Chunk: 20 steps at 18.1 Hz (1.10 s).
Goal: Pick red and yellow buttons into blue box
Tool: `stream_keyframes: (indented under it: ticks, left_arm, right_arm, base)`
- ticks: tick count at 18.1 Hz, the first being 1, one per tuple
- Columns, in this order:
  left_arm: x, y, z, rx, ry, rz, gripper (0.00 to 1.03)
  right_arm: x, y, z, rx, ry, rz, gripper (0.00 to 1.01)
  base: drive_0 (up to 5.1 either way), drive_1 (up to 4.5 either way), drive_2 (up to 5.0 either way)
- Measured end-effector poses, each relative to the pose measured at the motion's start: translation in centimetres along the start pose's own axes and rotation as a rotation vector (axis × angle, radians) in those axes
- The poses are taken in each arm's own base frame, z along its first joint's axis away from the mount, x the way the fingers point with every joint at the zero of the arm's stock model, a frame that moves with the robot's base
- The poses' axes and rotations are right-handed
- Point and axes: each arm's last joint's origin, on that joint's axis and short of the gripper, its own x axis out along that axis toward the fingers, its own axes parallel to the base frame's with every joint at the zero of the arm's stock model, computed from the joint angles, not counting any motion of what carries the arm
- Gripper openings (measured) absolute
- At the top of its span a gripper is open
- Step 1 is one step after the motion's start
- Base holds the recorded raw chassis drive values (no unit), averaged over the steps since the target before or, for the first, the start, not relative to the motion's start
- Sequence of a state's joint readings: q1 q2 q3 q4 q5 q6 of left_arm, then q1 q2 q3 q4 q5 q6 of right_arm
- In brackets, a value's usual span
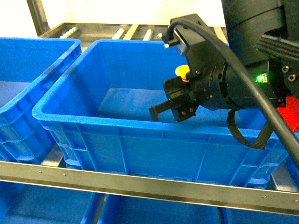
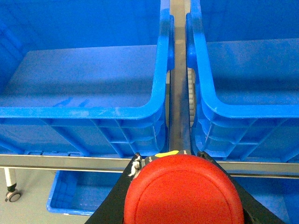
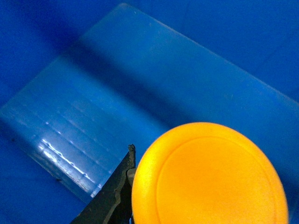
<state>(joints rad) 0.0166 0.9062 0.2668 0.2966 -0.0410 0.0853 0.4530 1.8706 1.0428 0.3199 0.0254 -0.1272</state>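
Two buttons, two grippers, one blue box (image 1: 117, 140)

Right gripper (image 1: 180, 100) clamps the yellow button (image 3: 210, 175) over the box; left gripper (image 2: 182, 186) clamps the red button (image 2: 184, 191) outside it.

Shelving rack of metal rails (image 1: 140, 184) under bright, even light.

Running left to right across the head view, with more blue plastic crates (image 1: 51, 205) on the level below the rail and another crate (image 1: 23, 88) just above its left end. Beyond that crate, a grey metal frame post (image 1: 37, 16) against a pale, washed-out wall (image 1: 117, 11), and beside the post metal rails with whitish roller strips. In the left wrist view, grey floor (image 2: 28, 200) beneath the rail and a small caster wheel (image 2: 12, 195) on a white leg.
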Motion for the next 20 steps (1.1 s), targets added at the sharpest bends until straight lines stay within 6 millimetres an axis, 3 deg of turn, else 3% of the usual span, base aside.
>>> stream_keyframes:
  ticks: [11, 12, 13, 14, 15, 16, 17, 18, 20]
  left_arm:
    - [0.0, 0.0, 0.0, 0.000, 0.000, 0.000, 0.30]
    - [0.0, 0.0, 0.0, 0.000, 0.000, 0.000, 0.30]
    - [0.0, 0.0, 0.0, 0.000, 0.000, 0.000, 0.30]
    - [0.0, 0.0, 0.0, 0.000, 0.000, 0.000, 0.30]
    - [1.0, -0.5, 1.0, 0.015, 0.024, -0.049, 0.30]
    - [3.1, -1.2, 5.8, 0.071, -0.049, -0.116, 0.30]
    - [3.8, -1.6, 8.0, 0.098, -0.084, -0.134, 0.30]
    - [4.7, -2.2, 9.6, 0.114, -0.097, -0.161, 0.30]
    - [8.1, -3.5, 10.7, 0.128, -0.054, -0.231, 0.30]
  right_arm:
    - [0.1, -1.8, -0.2, -0.007, -0.004, -0.087, 0.36]
    - [0.1, -1.7, -0.2, -0.012, -0.004, -0.088, 0.43]
    - [0.1, -1.4, -0.2, -0.016, -0.006, -0.079, 0.74]
    - [0.1, -1.5, -0.2, -0.017, -0.006, -0.079, 0.99]
    - [0.1, -1.5, -0.2, -0.018, -0.006, -0.079, 0.98]
    - [0.1, -1.5, -0.2, -0.018, -0.006, -0.077, 0.98]
    - [0.1, -1.5, -0.2, -0.018, -0.007, -0.077, 0.98]
    - [0.1, -1.5, -0.2, -0.017, -0.007, -0.078, 0.98]
    - [0.1, -1.5, -0.2, -0.018, -0.007, -0.077, 0.98]
  base:
    - [0.0, 0.00, 0.0]
    - [0.0, 0.00, 0.0]
    - [0.0, 0.00, 0.0]
    - [0.0, 0.00, 0.0]
    - [0.0, 0.00, 0.0]
    - [0.0, 0.00, 0.0]
    - [0.0, 0.00, 0.0]
    - [0.0, 0.00, 0.0]
    - [0.0, 0.00, 0.0]
